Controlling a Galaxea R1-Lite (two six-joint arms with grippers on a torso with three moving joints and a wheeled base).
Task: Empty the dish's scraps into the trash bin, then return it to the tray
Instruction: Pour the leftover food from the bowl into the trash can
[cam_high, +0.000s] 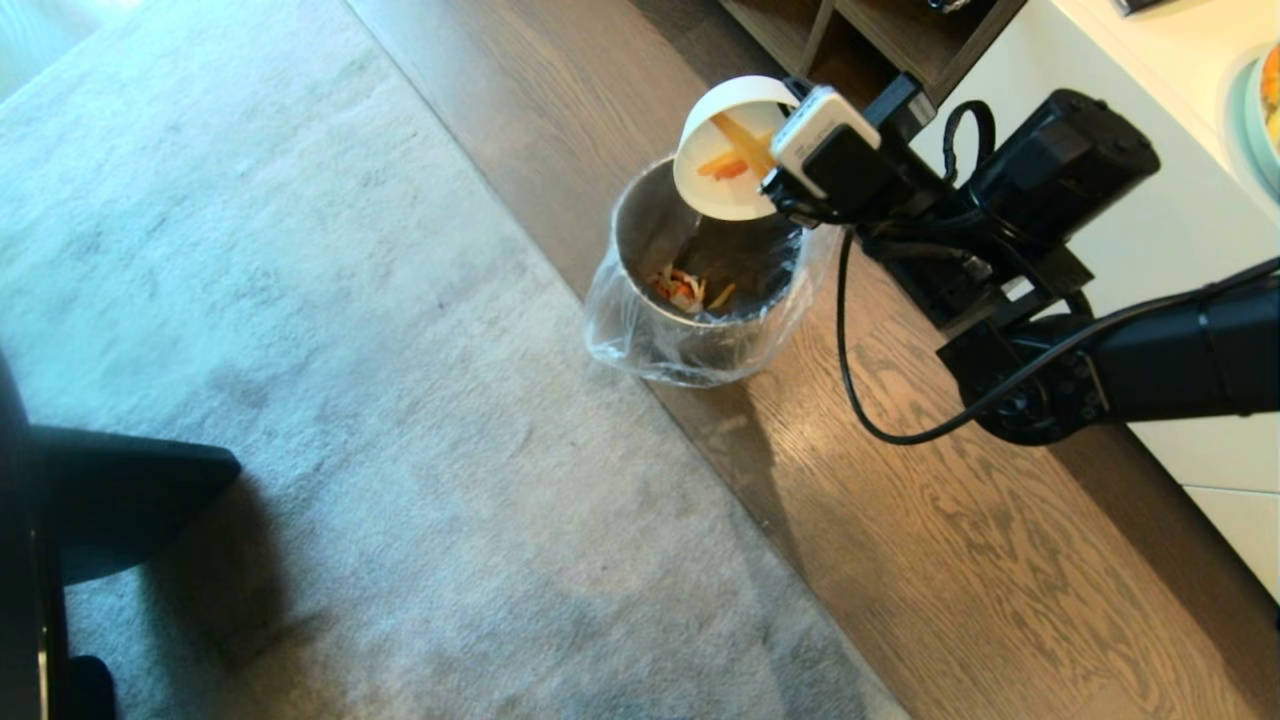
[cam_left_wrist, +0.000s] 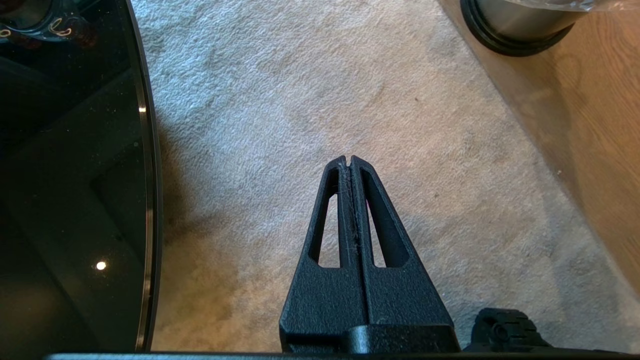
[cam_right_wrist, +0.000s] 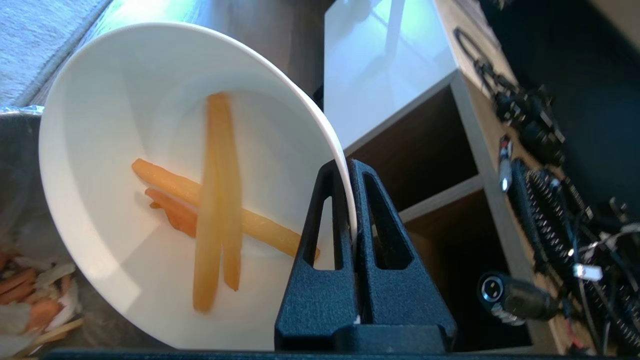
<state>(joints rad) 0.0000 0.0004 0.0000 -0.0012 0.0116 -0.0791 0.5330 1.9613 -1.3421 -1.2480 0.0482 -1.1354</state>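
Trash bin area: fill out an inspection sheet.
Surface: grey carpet meeting wood floor.
Job's things: dish tipped over trash bin; scraps inside dish, others lie in bin. Tray: nothing seen.
Clutter: nothing seen.
Grippers: right gripper shut on dish rim; left gripper shut, empty, above carpet.
Cables: black cable looping under right arm.
Surroundings: white cabinet, open shelving.

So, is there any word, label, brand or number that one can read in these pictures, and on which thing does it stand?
None can be read: the dish, the trash bin and the right pincer all show no writing.
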